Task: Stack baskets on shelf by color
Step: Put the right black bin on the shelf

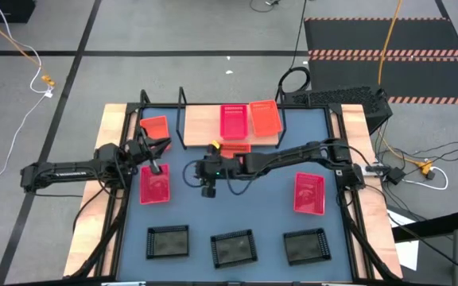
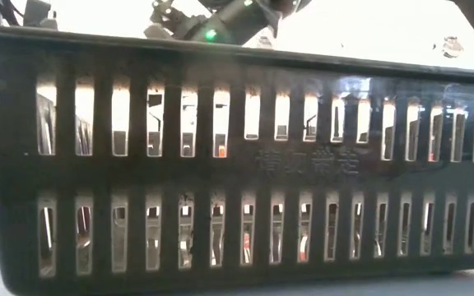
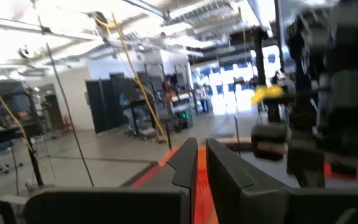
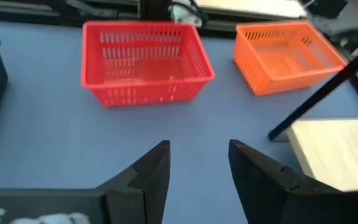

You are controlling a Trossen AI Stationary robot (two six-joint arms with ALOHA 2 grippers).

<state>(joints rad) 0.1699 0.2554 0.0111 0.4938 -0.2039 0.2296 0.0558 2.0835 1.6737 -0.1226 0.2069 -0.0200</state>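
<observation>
On the shelf [image 1: 201,123] sit a pinkish-red basket [image 1: 233,121] and an orange basket [image 1: 265,117]. Another orange one [image 1: 235,147] shows at the plank's near edge, and a third orange one [image 1: 156,129] stands on the table to the shelf's left. Near it is a pinkish-red basket [image 1: 156,187] [image 4: 142,59], with my left gripper [image 1: 155,165] [image 3: 197,149] shut in the air beyond its far end. The third pinkish-red basket [image 1: 308,193] is on the right. Three black baskets [image 1: 233,248] line the near edge. My right gripper [image 1: 207,187] [image 4: 197,162] hangs open over the bare table. My left gripper is empty, with a thin orange-red strip of basket showing behind its two fingers. In the high view the fingers show in the air beyond the far short rim [image 1: 156,168] of the pinkish-red basket on the left. That basket's bottom lies flat on the table.
A black basket's slotted wall [image 2: 237,164] stands right before the low camera and blocks almost all of that view. The shelf's upright wire loops [image 1: 181,99] rise at its ends. The right arm [image 1: 293,155] reaches across the table's middle. Bare blue table [image 1: 253,202] lies between the baskets.
</observation>
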